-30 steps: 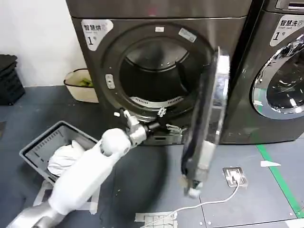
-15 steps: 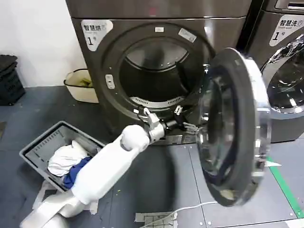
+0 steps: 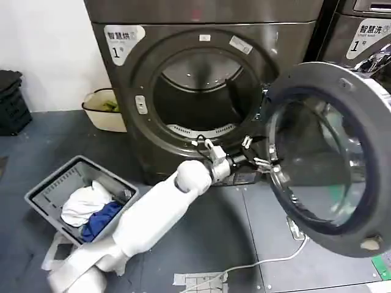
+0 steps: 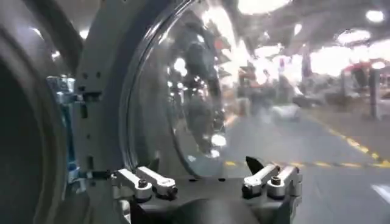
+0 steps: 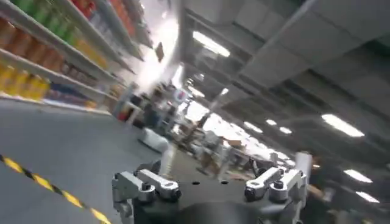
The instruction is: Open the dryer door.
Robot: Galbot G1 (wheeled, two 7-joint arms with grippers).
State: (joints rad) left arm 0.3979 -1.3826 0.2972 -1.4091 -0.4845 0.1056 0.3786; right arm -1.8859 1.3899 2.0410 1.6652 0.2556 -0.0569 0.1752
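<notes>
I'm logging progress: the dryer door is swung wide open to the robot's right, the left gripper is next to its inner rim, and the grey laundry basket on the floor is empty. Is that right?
Not quite. In the head view the grey laundry basket is not empty: it holds white and blue clothes. The rest stands: the dryer door is swung wide open to the robot's right, and the left gripper is next to its inner rim, fingers open.

The dryer [image 3: 122, 91] carries a label [image 3: 124, 39] reading "1"; the machine to its right [image 3: 360, 30] has a twin label [image 3: 370, 35].

Dark grey floor [image 3: 201, 244]. Standing on it: dryer [image 3: 183, 91], grey laundry basket [image 3: 73, 195], cream bin [image 3: 107, 110]. White cable [image 3: 256, 264] and tape patch [image 3: 198, 281] lying flat.
</notes>
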